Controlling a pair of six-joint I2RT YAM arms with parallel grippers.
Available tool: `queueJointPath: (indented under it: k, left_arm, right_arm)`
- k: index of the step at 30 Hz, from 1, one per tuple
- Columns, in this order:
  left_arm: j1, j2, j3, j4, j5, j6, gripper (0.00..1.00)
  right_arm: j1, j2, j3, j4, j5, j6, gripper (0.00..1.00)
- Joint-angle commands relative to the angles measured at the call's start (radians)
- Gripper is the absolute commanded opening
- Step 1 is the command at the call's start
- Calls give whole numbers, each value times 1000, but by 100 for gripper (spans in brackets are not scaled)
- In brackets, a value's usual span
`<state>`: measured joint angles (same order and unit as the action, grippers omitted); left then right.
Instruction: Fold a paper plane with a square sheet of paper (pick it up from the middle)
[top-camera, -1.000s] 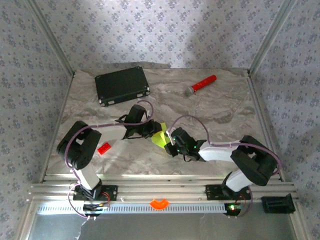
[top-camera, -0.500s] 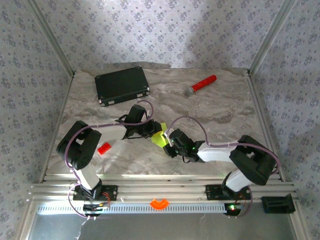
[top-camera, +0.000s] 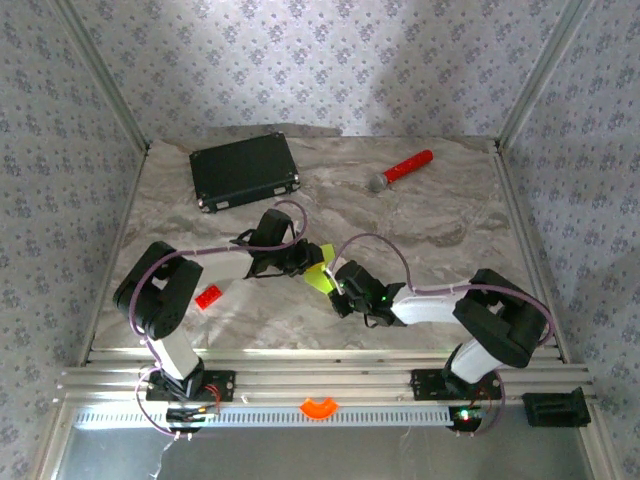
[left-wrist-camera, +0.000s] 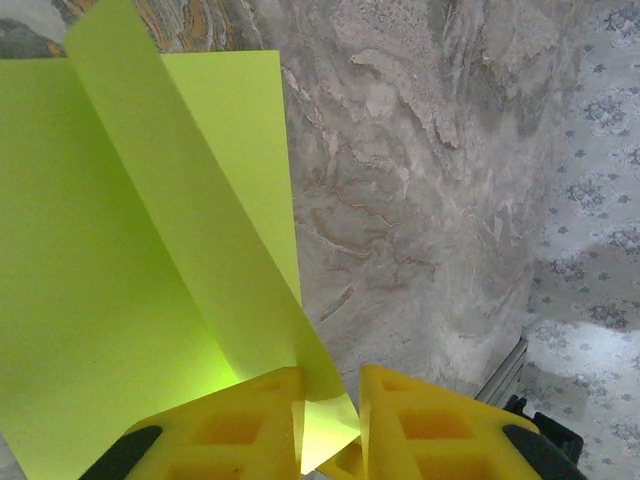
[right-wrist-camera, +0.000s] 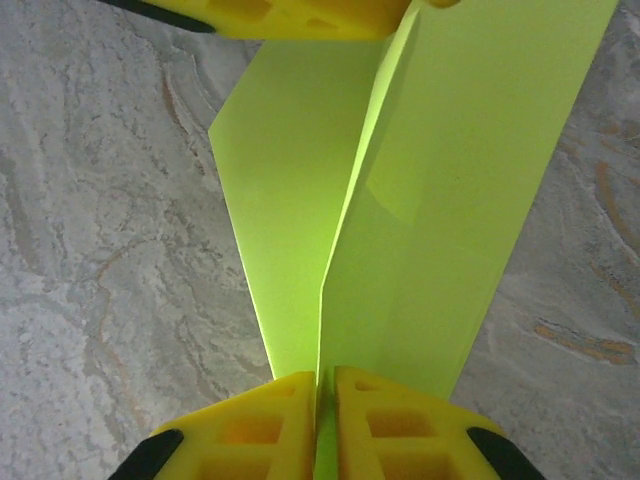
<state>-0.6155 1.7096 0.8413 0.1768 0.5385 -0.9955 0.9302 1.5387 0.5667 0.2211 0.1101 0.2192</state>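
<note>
You've got the square sheet of paper (top-camera: 320, 275) off the table (top-camera: 440, 220) and in the air, well apart from the black case (top-camera: 245, 170), out to its near-right and toward the arm bases. Both claws are on it. Your left gripper (top-camera: 305, 262) comes in from the case side, and in its wrist view (left-wrist-camera: 330, 400) the yellow fingers are pinched on a low corner of the sheet (left-wrist-camera: 120, 250), where a raised flap runs up and away. Your right gripper (top-camera: 338, 290) holds the end farther from the case, its jaws (right-wrist-camera: 325, 400) nearly together with the paper's folded edge (right-wrist-camera: 440, 180) clamped between them.

The sheet is part-folded, with one lengthwise ridge standing and a tapered dart shape already, so I'd judge this well along in the folding.

Now the risks. Two hard grips on thin paper mean that any pull apart could tear it or drag it out of a pinch. The left hold looks like the weaker one, since it has only a corner. If the arms twist against each other, the crease will likely wander off centre. If the sheet drops, it could drift toward the red block (top-camera: 208, 296), which lies on the near side of the case. The microphone (top-camera: 400, 170), to the right of the case, is no concern.
</note>
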Motion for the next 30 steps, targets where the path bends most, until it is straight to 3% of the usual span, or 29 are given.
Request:
queueJointPath:
  k: [1,8,16,23,30]
  left_arm:
    - [-6,-25,16,-8,10,2,27]
    - [12,-113,-6,-83,-71,29,59]
    - [48,-158,-29,-133,-123,27,75]
    - [54,-101,-2,-157,-120,-5,79]
    - [54,-22,58,-179,-77,-13,74]
  right_arm:
    - [4,-25,3,9,27,-12,12]
    - [-4,-66,-32,30,2,-3,9]
    - [-15,-72,-47,44,-20,7,8]
    - [-18,-78,-61,69,-30,7,8]
    - [-18,-89,-100,129,-60,-6,8]
